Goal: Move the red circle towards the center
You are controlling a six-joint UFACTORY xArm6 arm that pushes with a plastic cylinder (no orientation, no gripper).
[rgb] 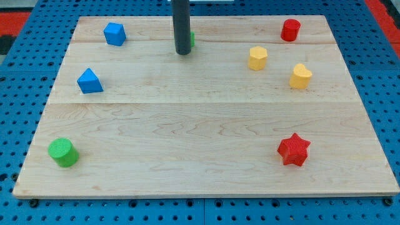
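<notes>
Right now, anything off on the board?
Nothing damaged or tipped. Only oddity: a green block sits almost hidden behind my tip at the view's top, far left of the red circle.

Bright, even overhead light. Worktop [206, 125] evenly lit, no glare. Shadows short and soft, close beneath the blocks, e.g. red star [294, 149]. Focus sharp throughout; no motion blur; edges look straight.

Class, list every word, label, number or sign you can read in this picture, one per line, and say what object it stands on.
None: no readable text shows anywhere.
The wooden board is bare grain.
The red circle, red star and other blocks carry no markings.
The blue pegboard shows only holes.
My tip is plain dark.
</notes>
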